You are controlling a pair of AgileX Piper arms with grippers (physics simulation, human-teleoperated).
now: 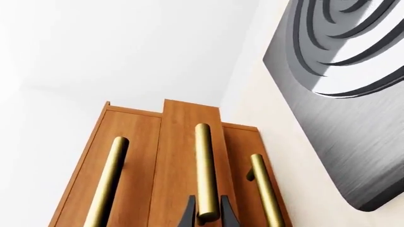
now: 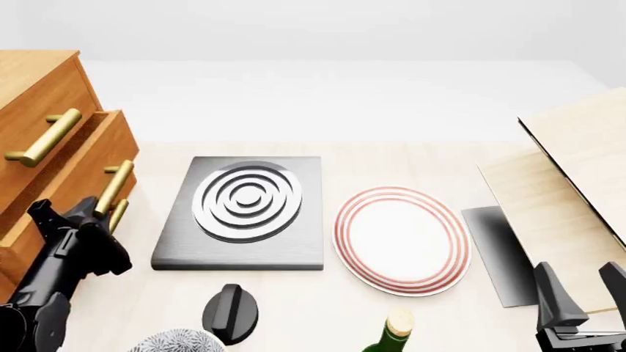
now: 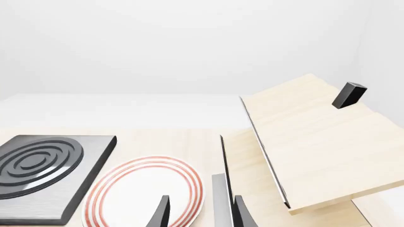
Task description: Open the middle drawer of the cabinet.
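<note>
Left wrist view: your left end effector [image 1: 207,213] has its fingers either side of the lower end of the brass bar handle [image 1: 203,170] on the middle drawer [image 1: 189,156], apparently clamped on it. That front stands proud of its two neighbours, so you seem to be partway through the pull.
Count here: three drawer fronts, three brass handles, one grey hob plate [image 1: 353,99].
Front view: the cabinet [image 2: 39,132] sits at the bench's [image 2: 411,158] far left. The middle drawer [image 2: 83,165] juts out past the top one, and your left end effector [image 2: 88,220] is at its handle.
Count here: one hob plate [image 2: 245,213], one red-rimmed plate [image 2: 401,238], one black knob [image 2: 233,312], one green bottle top [image 2: 393,334], one patterned bowl edge [image 2: 176,343], pale wood panels [image 2: 567,176] at right.
Right wrist view: your right end effector [image 3: 198,210] is idle, fingers apart, holding nothing, above the plate [image 3: 145,189] and beside the pale panels [image 3: 309,142].
Risk: the grip is near the bar's end, so you could slide off it. Pull off the drawer's line and it may bind.
</note>
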